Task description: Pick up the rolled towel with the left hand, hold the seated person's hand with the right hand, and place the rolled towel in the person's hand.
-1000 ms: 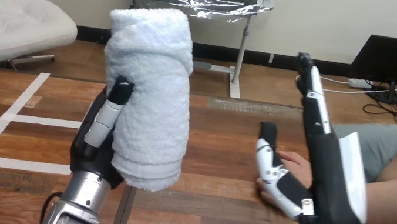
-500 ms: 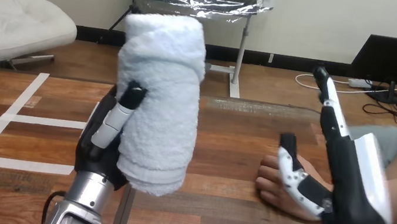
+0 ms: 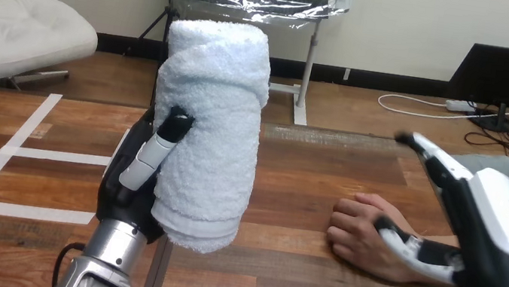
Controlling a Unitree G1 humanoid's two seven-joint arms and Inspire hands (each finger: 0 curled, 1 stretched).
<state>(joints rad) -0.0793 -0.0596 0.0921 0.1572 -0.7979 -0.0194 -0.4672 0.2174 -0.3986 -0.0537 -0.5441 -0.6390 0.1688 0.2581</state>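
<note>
Head view, left hand (image 3: 129,186): lower left of centre; its fingers and thumb are curled round the rolled towel, and the thumb runs up the towel's front.
Rolled towel (image 3: 211,129): white, held clear of the table in the left hand. Its long axis is upright with a slight lean, top end at upper centre, lower end just above the wood.
Right hand (image 3: 486,231): lower right, over the person's wrist. Its fingers (image 3: 436,157) are fairly straight and point to the upper left; its thumb (image 3: 411,247) is in the air above the person's hand. No closed grasp can be seen.
Person's hand (image 3: 356,235): lower right of centre, resting on the table (image 3: 276,284), fingers loosely curled toward frame left.
Deciding relation: the person's hand lies right of the towel and lower, with bare wood between them. The right hand is well above it; the left is apart.
Likely demand: carry the towel rightward and down, probably tipping its axis to lie across the palm.
Writing: none legible on towel or hands.
</note>
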